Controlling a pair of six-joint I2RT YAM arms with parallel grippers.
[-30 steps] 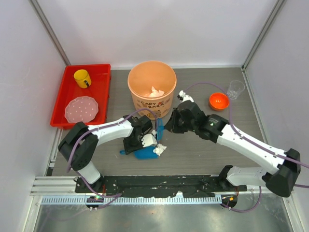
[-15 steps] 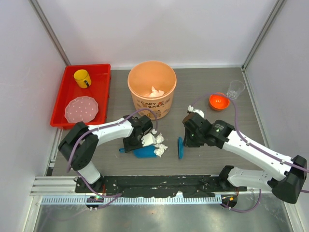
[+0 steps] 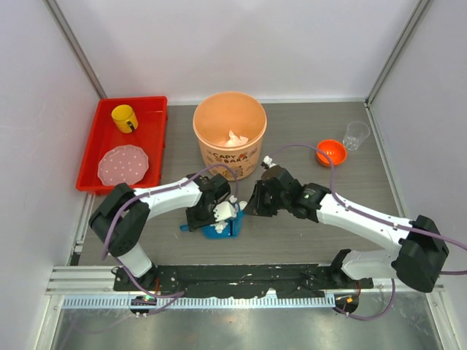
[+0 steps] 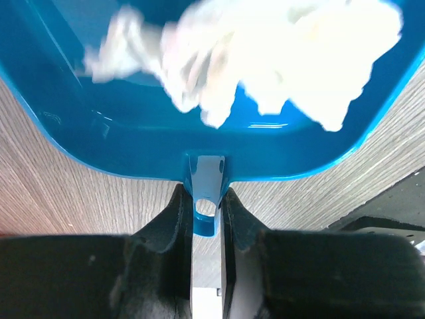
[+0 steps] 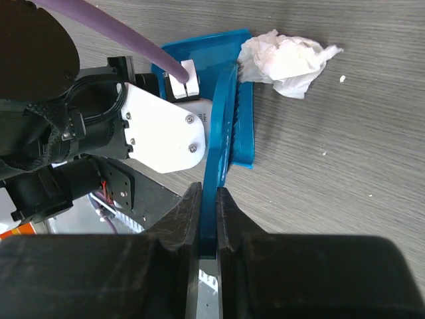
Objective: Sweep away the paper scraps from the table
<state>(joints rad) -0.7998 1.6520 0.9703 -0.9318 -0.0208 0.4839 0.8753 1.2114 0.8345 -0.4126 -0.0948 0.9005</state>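
While bent low and folded inward over the table, pinches the blue dustpan by its handle in the left gripper, jaws narrow. Clamps the blue brush thinly in the right gripper, forearm stretched leftward. Carries blurred, glaring paper scraps in the pan, rim cut off. Leaves one wad on the table against the brush's tip. Hides most of the pan from above.
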